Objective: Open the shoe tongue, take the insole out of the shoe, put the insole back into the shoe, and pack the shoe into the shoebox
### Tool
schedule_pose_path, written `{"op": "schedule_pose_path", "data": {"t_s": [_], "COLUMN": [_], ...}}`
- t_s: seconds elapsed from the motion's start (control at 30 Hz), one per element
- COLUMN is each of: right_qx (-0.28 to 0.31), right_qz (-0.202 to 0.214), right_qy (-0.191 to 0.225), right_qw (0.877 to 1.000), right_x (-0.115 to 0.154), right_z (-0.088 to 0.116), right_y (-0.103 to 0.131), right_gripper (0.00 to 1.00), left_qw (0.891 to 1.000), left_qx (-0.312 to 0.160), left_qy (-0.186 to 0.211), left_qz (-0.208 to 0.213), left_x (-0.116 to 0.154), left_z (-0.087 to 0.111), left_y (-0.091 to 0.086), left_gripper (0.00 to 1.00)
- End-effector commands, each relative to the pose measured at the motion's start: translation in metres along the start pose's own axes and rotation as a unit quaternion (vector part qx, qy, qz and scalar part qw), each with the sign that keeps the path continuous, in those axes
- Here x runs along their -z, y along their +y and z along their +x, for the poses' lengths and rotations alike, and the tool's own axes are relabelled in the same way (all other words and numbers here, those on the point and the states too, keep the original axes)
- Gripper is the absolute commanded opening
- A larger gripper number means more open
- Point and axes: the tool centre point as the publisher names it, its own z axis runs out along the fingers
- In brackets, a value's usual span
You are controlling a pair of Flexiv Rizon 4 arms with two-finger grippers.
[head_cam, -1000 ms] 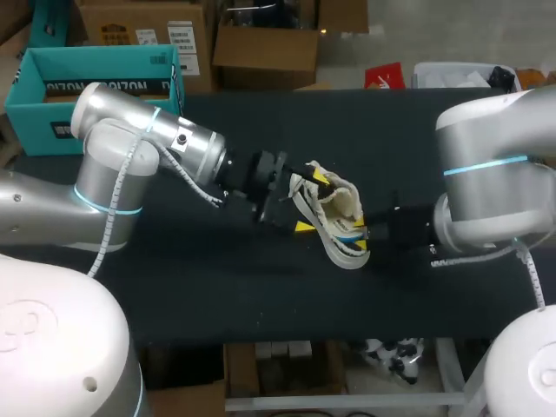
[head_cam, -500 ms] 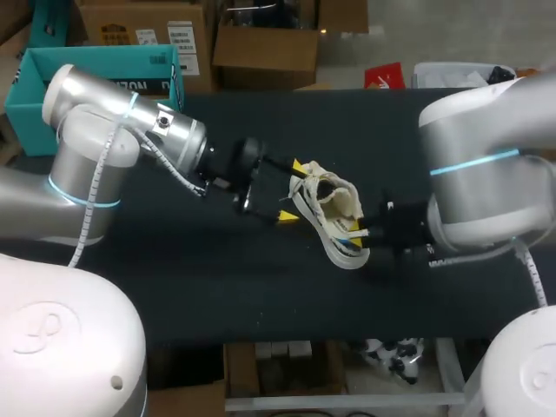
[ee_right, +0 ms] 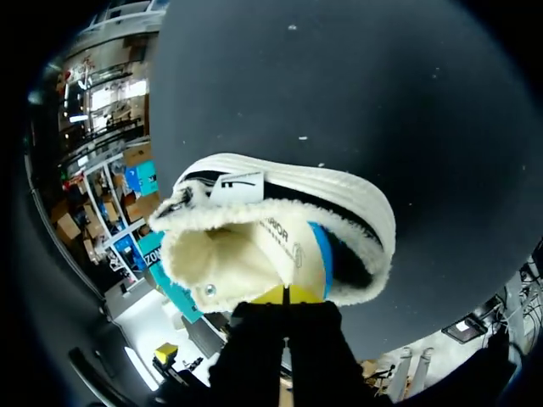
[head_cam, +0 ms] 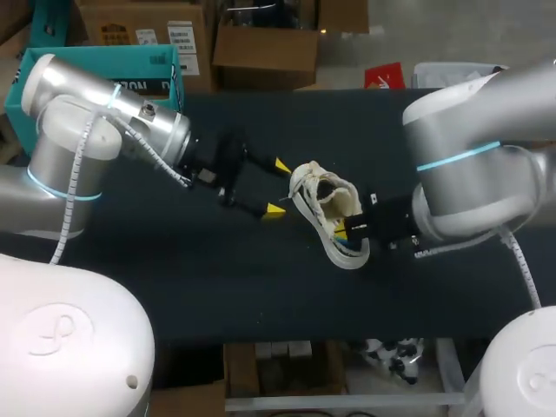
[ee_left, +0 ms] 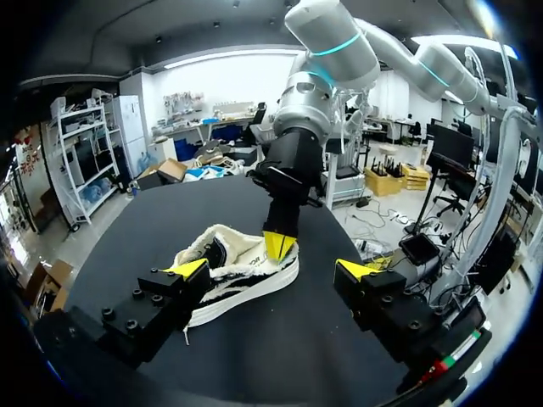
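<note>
A white shoe with a fleecy lining (head_cam: 328, 201) lies on the black table (head_cam: 217, 287), its opening facing my right gripper (head_cam: 347, 233). In the right wrist view that gripper (ee_right: 285, 295) is shut on the heel end of the cream insole (ee_right: 288, 246), which has a blue patch and lies inside the shoe (ee_right: 280, 182). My left gripper (head_cam: 278, 187) stands open just left of the shoe, touching nothing. In the left wrist view its fingers (ee_left: 188, 269) are spread wide in front of the shoe (ee_left: 222, 273), and the right arm's yellow tip (ee_left: 278, 244) sits at the shoe's heel.
The teal shoebox (head_cam: 104, 74) stands open at the table's far left corner, behind my left arm. Cardboard boxes line the far edge beyond the table. The table's front edge runs well below the shoe.
My left gripper has drawn back to the left, off the shoe, still open. My right gripper has closed at the shoe's heel opening, and the right arm has shifted slightly left.
</note>
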Motion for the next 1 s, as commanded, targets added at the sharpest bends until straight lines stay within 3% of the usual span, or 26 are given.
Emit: {"op": "schedule_pose_path", "data": {"t_s": [0.03, 0.47, 0.83, 1.0], "right_qx": [-0.008, -0.037, 0.01, 0.029], "right_qz": [0.01, -0.011, 0.031, 0.071], "right_qy": [-0.009, -0.026, 0.035, 0.041], "right_qw": [1.0, 0.999, 0.999, 0.996], "right_x": [-0.022, -0.036, 0.027, 0.044], "right_z": [-0.004, -0.022, -0.008, 0.0], "right_y": [0.013, 0.025, 0.008, 0.017], "right_gripper": [0.0, 0.0, 0.0, 0.0], "left_qw": [1.0, 0.998, 0.994, 0.985], "left_qx": [0.012, 0.06, 0.091, 0.141], "left_qy": [-0.002, -0.019, -0.017, -0.01], "left_qz": [-0.003, -0.013, -0.059, -0.093], "left_x": [0.015, 0.033, 0.04, 0.044], "left_z": [0.0, -0.007, -0.006, -0.003], "left_y": [0.0, 0.01, 0.005, 0.013], "left_gripper": [1.0, 1.0, 1.0, 1.0]}}
